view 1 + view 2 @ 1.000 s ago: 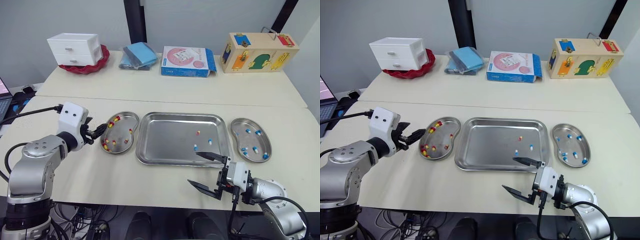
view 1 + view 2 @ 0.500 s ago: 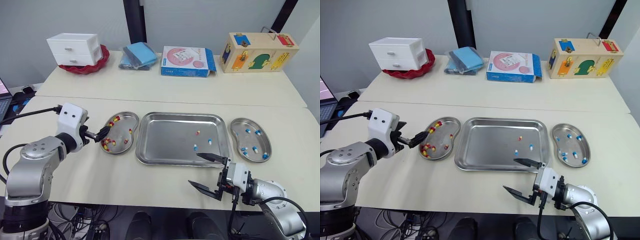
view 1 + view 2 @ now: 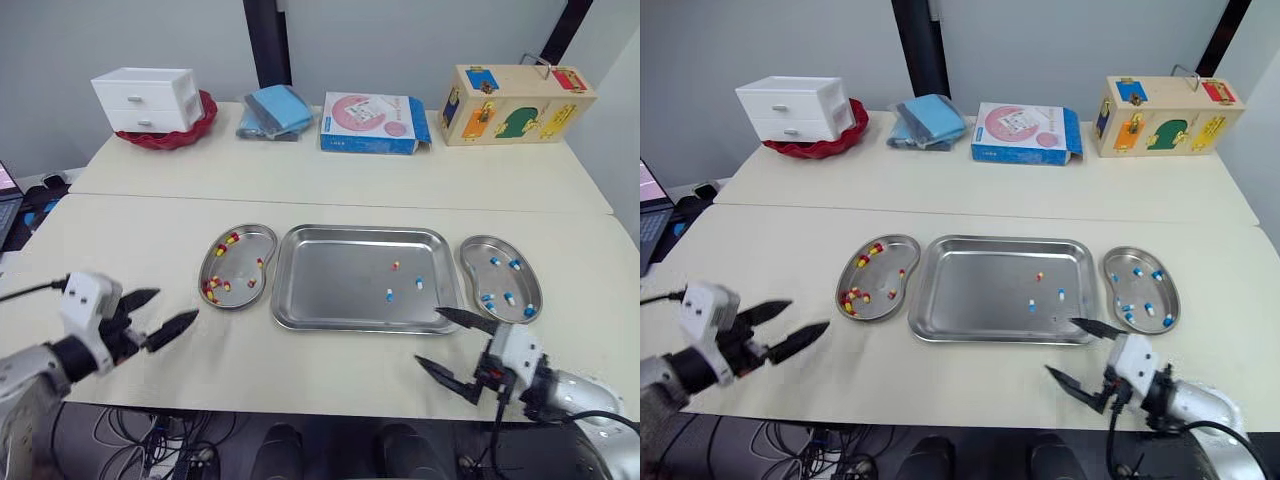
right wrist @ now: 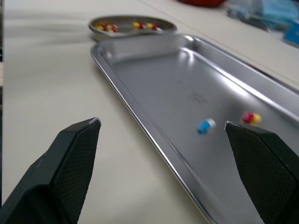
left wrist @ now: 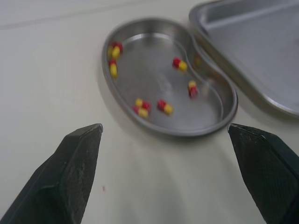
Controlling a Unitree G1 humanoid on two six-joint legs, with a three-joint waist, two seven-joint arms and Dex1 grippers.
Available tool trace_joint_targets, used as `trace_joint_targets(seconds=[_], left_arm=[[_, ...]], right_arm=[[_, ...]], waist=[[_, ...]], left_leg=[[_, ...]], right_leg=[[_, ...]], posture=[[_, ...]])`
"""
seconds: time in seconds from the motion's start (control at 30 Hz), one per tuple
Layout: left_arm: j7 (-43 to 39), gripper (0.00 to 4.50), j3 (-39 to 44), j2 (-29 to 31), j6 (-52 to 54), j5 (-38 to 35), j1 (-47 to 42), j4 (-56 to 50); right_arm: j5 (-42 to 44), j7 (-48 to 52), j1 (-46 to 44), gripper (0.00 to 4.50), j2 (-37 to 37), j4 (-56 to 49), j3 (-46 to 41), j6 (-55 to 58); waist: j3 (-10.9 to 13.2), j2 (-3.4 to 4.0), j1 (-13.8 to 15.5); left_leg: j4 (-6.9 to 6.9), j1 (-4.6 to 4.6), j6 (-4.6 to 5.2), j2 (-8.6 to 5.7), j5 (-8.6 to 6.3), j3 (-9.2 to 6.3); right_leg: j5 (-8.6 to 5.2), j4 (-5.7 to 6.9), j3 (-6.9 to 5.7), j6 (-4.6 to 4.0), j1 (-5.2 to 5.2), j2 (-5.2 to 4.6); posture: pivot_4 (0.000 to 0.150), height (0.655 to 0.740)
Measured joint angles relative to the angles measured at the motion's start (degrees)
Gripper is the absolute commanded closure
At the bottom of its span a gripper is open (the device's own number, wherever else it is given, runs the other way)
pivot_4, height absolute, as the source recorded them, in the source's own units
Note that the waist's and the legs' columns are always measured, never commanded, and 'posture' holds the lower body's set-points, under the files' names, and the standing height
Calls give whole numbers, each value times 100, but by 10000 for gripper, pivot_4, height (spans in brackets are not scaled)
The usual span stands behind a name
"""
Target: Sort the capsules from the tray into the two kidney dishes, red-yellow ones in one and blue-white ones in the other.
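You have three capsules left in the rectangular steel tray (image 3: 330, 285) mid-surface: one red-yellow capsule (image 3: 396, 265) and two blue-white capsules (image 3: 419, 283). The left steel kidney dish (image 3: 241, 267) holds only red-yellows, the right steel kidney dish (image 3: 500, 281) only blue-whites. The left end effector (image 3: 177, 303) and the right end effector (image 3: 427, 334) hang wide and empty at the near edge. Sorting looks nearly done.

Open tabletop (image 3: 300, 362) fronts the tray (image 3: 340, 285), left dish (image 3: 240, 268) and right dish (image 3: 500, 281); only their low rims obstruct.
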Motion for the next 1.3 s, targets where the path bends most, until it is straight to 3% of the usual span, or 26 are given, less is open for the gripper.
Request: trace_joint_targets(seconds=[0.23,0.5,0.97,1.3], left_arm=[[-154,562,-7,-147,-1015,338,653,514],[-546,562,-8,-154,-1365,328,1079,903],[-1057,562,-425,7,-1960,402,1247,728],[-1660,562,-1662,135,-1880,-46,423,-240]], right_arm=[[322,432,1113,0,-561,-76,-1581,51],[640,1048,1325,0,-1061,698,-2841,411],[648,1308,1289,0,-1173,517,-3092,901],[716,1475,2643,0,-589,-1074,-3259,1319]], waist=[[-3,-5,-12],[-6,-13,-24],[-6,-12,-14],[-11,-1,-16]], left_leg=[[-2,5,1,1,-1,7],[-6,7,2,5,-2,22],[-7,2,2,5,-2,25],[-8,-1,2,6,-2,23]], right_leg=[[-1,-3,7,1,1,1],[-3,-21,18,-2,1,3],[-1,-38,21,4,4,3],[0,-42,18,5,5,3]], posture=[[1500,7400],[1500,7400],[1500,7400],[1500,7400]])
